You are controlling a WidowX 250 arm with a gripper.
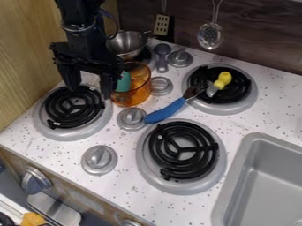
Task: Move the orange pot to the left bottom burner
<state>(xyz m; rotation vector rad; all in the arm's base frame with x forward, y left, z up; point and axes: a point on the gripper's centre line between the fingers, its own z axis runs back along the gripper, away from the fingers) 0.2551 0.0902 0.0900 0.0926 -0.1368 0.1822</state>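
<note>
The black gripper (90,93) hangs at the upper left with its two fingers apart and nothing visible between them. Below it is the left bottom burner (73,108), a black coil in a grey ring with no pot on it. The see-through orange pot (139,91) stands upright on the counter, just right of the gripper's right finger; whether they touch I cannot tell. A teal item (123,82) shows inside the pot.
A metal bowl (126,43) sits behind the pot. Grey knobs (131,118) and a blue-handled tool (166,111) lie near it. The tool's head and a yellow-handled item (222,80) are at the back right burner. The sink (268,167) is lower right.
</note>
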